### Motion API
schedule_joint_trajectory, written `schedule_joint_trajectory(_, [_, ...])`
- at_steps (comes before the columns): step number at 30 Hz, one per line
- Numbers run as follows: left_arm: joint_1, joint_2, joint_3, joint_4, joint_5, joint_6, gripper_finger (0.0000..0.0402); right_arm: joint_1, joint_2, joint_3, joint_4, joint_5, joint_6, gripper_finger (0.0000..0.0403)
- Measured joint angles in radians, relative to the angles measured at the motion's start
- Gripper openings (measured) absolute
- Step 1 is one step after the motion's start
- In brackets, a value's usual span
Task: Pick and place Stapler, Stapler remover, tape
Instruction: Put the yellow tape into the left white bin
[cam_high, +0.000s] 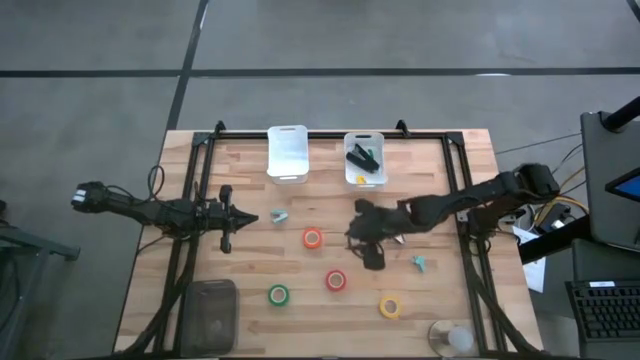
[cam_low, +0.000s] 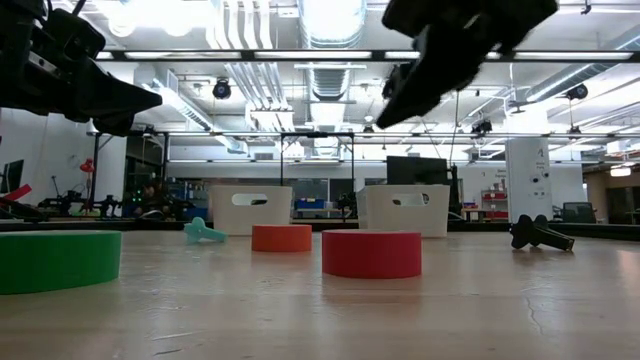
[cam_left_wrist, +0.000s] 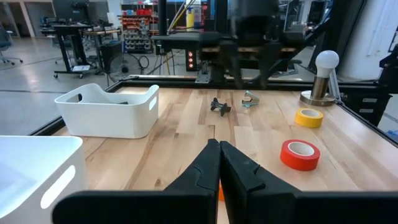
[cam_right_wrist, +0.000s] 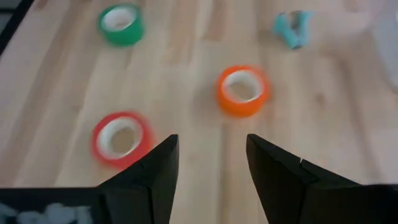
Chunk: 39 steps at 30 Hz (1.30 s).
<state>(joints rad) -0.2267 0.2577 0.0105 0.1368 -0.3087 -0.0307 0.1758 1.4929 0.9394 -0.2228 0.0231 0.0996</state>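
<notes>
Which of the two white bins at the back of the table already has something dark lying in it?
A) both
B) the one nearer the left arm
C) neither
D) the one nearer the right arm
D: in the high view the right-hand bin holds a black object, while the left-hand bin looks empty.

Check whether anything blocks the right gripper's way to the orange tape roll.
Nothing visible does. The open right gripper hangs above bare wooden table, with the orange ring-shaped tape roll just ahead. The red tape roll and small teal claw-shaped tool lie off to the sides.
</notes>
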Motion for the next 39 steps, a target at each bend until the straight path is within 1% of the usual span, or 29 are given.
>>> schedule_joint_trajectory(3, [0.000,0.000,0.000,0.000,0.000,0.000,0.0012,0.049,0.000,-0.004,-0.055,-0.005,0.051,0.0175])
schedule_joint_trajectory(7, [0.000,0.000,0.000,0.000,0.000,0.000,0.0012,0.130,0.001,-0.009,-0.200,-0.005,0.102,0.0169])
schedule_joint_trajectory(13, [0.000,0.000,0.000,0.000,0.000,0.000,0.0012,0.252,0.002,-0.014,-0.368,-0.006,0.183,0.0161])
schedule_joint_trajectory(16, [0.000,0.000,0.000,0.000,0.000,0.000,0.0012,0.303,0.002,-0.014,-0.368,-0.006,0.253,0.0159])
schedule_joint_trajectory(20, [0.000,0.000,0.000,0.000,0.000,0.000,0.0012,0.370,0.004,-0.015,-0.343,-0.005,0.306,0.0162])
schedule_joint_trajectory(24, [0.000,0.000,0.000,0.000,0.000,0.000,0.0012,0.412,0.030,-0.016,-0.319,0.001,0.376,0.0171])
schedule_joint_trajectory(31, [0.000,0.000,0.000,-0.001,0.000,0.000,0.0012,0.429,0.137,-0.011,-0.291,-0.002,0.418,0.0192])
schedule_joint_trajectory(35, [0.000,0.000,0.000,-0.002,0.000,0.000,0.0012,0.429,0.148,-0.007,-0.284,-0.006,0.417,0.0200])
schedule_joint_trajectory(39, [0.000,0.000,0.000,-0.006,0.000,0.000,0.0012,0.429,0.148,-0.013,-0.275,-0.040,0.418,0.0199])
